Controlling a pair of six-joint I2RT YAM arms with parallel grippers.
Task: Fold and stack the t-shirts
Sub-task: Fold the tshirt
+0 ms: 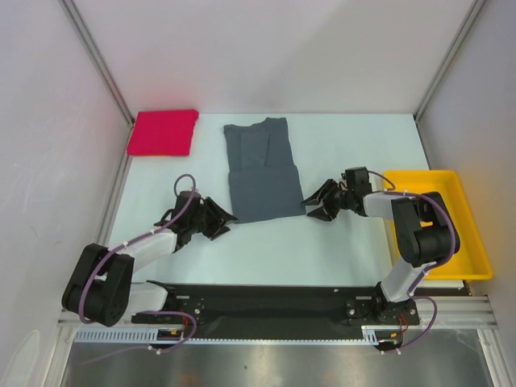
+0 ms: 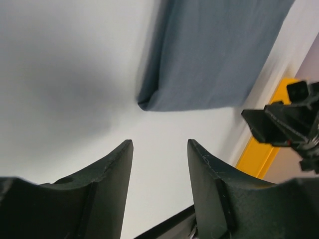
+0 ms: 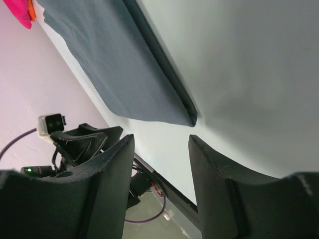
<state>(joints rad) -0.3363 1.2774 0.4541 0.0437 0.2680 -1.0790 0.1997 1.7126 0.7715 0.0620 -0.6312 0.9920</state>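
Evidently poised for the next fold, the left claw (image 1: 219,219) and right claw (image 1: 316,205) gape empty at 8 and 4 o'clock of the half-folded slate-grey t-shirt (image 1: 262,177) mid-tabletop (image 1: 322,250), while the folded pinkish-red t-shirt (image 1: 164,132) lies at 10 o'clock.

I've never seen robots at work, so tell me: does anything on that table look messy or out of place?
Nothing looks spilled or damaged. The grey t-shirt lies only partly folded, its far half narrower than the near fold and a little crooked. The red t-shirt sits folded in the far left corner, apart from it.
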